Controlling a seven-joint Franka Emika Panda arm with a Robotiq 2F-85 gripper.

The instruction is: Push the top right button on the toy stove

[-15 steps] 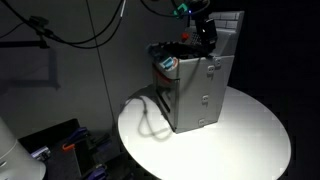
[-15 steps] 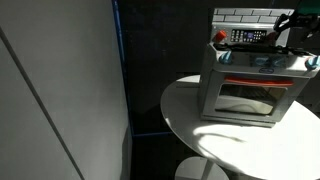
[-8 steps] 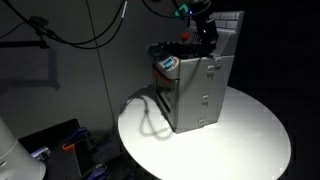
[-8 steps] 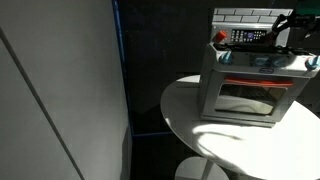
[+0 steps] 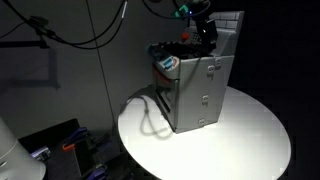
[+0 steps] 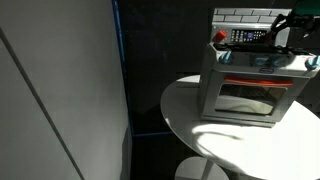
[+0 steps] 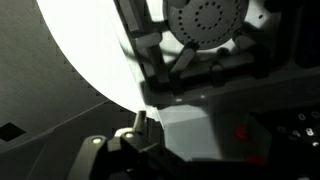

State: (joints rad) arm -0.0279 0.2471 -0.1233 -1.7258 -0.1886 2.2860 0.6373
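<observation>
The toy stove [image 5: 200, 92] is a grey box with a white brick-pattern back panel [image 6: 246, 14] and stands on a round white table [image 5: 250, 140]. Its front oven door [image 6: 245, 100] shows in an exterior view. My gripper [image 5: 207, 38] hangs low over the stove top close to the back panel, and it also shows at the stove's right end [image 6: 288, 30]. In the wrist view I see a round burner [image 7: 205, 20], red markings [image 7: 242, 130] and one fingertip [image 7: 140, 125]. The rest is dark, so the jaws' state is unclear.
A cable's grey shadow loops on the table beside the stove. Cables [image 5: 70, 30] hang at the back. A tall grey panel [image 6: 60, 90] stands beside the table. The table's edge [image 6: 185, 140] is near the stove front.
</observation>
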